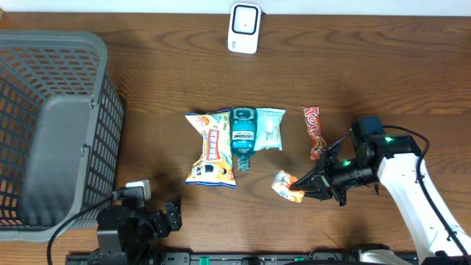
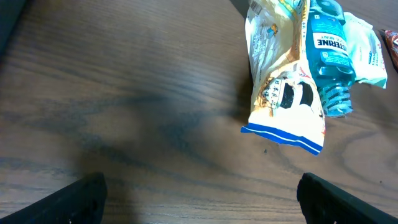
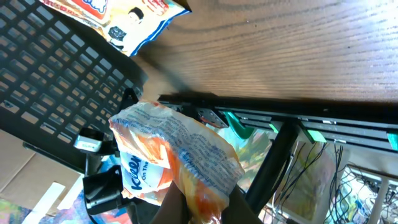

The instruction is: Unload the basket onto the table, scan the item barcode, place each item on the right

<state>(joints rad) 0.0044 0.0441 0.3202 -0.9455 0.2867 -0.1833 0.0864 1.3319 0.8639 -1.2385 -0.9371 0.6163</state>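
Right tool (image 1: 305,186) clamped on orange-white crinkled Kleenex tissue packet (image 1: 285,184); packet appears lifted off brown wooden desk (image 1: 147,88) near front edge, well apart from white rounded barcode scanner (image 1: 243,27) at rear edge

Left tool (image 1: 171,215) jaws apart, empty, near grey plastic mesh basket (image 1: 44,73)

Progress, judged: pick done; presenting barcode to scanner not yet done; barcode location on packet not discernible

Count:
- scanner: one
- basket: one
- items: five. One held packet, four on desk: yellow snack bag (image 1: 210,149), teal mouthwash bottle (image 1: 242,135), pale mint pouch (image 1: 270,129), red candy bar wrapper (image 1: 314,130)
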